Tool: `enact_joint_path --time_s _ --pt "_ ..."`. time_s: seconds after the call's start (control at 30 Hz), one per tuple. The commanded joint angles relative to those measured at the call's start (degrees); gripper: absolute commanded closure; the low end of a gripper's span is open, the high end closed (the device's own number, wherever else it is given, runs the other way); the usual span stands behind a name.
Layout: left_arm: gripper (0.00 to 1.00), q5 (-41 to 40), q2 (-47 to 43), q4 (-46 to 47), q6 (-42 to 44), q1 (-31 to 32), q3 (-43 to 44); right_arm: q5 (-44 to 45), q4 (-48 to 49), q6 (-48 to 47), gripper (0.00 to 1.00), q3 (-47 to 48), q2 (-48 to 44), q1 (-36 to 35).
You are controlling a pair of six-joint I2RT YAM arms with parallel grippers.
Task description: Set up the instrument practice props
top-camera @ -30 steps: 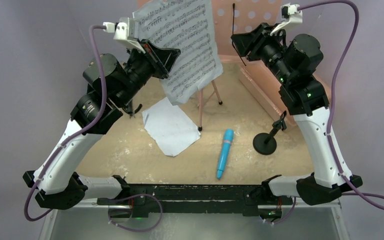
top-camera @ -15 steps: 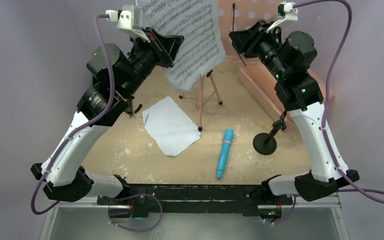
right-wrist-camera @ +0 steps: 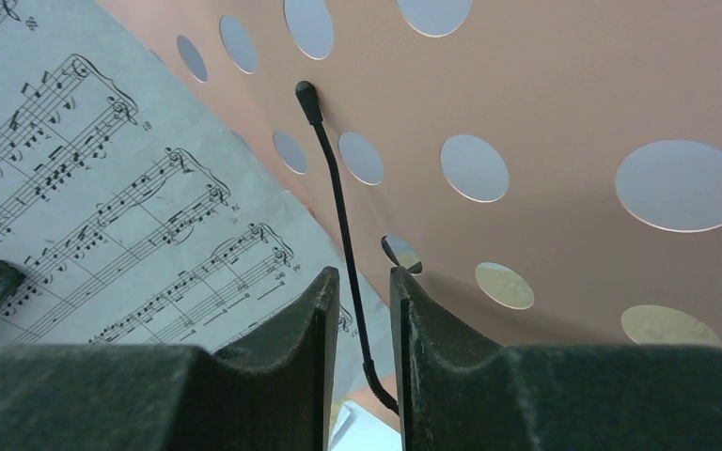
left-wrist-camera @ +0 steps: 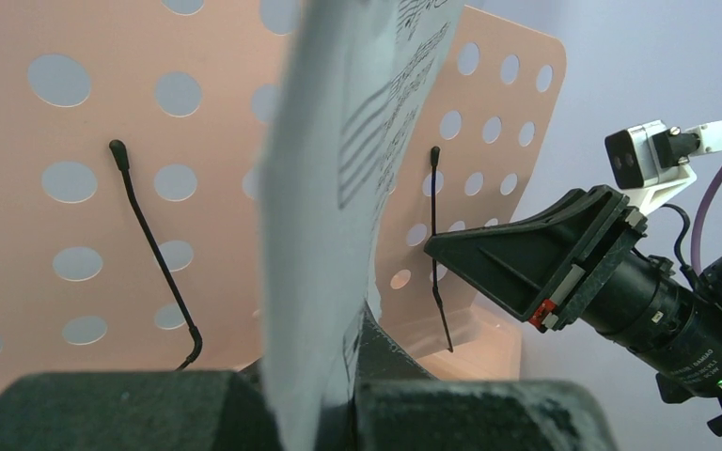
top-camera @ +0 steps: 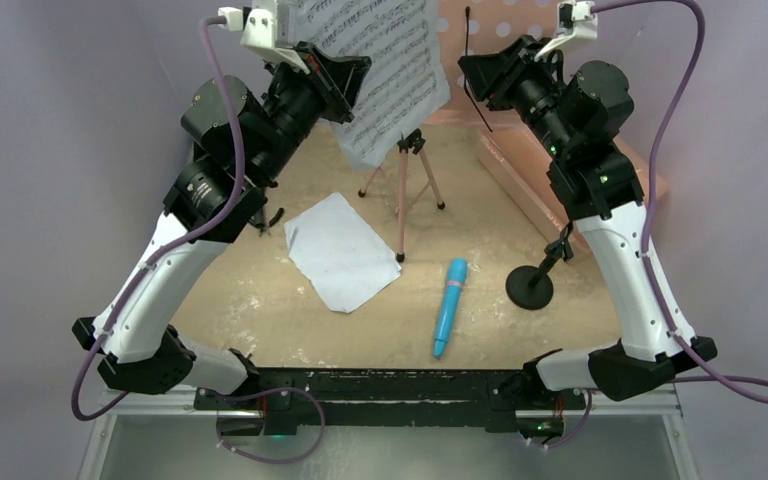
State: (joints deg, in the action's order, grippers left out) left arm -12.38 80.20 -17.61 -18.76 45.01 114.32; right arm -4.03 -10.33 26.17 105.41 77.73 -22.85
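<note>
The music stand (right-wrist-camera: 564,94) has a smooth, matt pink panel, either plastic or painted metal; which one cannot be told. Its retaining wire (right-wrist-camera: 338,207) is thin, black and dull. The held sheet-music page (top-camera: 390,70) is thin, matt white paper. The page (top-camera: 340,250) lying at ten o'clock of the toy microphone (top-camera: 449,305) is the same paper, faintly creased. The microphone is glossy blue plastic. The mic stand (top-camera: 530,288) is matt black. The desk (top-camera: 260,300) is rough, speckled tan. The left pincer (left-wrist-camera: 324,413) and right pincer (right-wrist-camera: 362,319) have matt black, grainy fingers dusted with white.
</note>
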Motion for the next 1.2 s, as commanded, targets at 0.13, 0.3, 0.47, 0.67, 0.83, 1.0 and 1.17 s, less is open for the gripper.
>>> enact_joint_path --time_s 0.13,0.3,0.47,0.67,0.83,1.0,1.17 --pt "1.0 -0.9 1.2 2.6 2.4 -0.4 3.3 -1.3 4.5 1.5 0.74 0.0 0.4 -0.1" --pt "1.0 -0.8 1.7 3.7 2.4 -0.4 3.4 -1.7 5.6 1.1 0.87 -0.6 0.2 -0.1" --pt "1.0 -0.6 2.4 4.5 2.6 -0.3 3.7 -2.3 6.4 0.9 0.84 -1.5 0.2 -0.1" --pt "1.0 -0.4 2.7 5.1 3.1 -0.3 4.2 -3.3 6.9 1.1 0.87 -1.5 0.7 -0.1" --pt "1.0 -0.3 2.5 6.4 4.1 -0.3 3.5 -3.3 7.8 0.2 0.99 -1.7 0.4 -0.1" --pt "1.0 -0.8 2.7 7.2 4.5 -0.4 3.0 -3.7 11.7 -0.6 1.0 -4.9 -1.6 -0.1" --pt "1.0 -0.2 2.9 8.4 5.5 -0.3 2.1 -4.9 14.3 -1.7 1.0 -7.2 -3.0 -0.1"
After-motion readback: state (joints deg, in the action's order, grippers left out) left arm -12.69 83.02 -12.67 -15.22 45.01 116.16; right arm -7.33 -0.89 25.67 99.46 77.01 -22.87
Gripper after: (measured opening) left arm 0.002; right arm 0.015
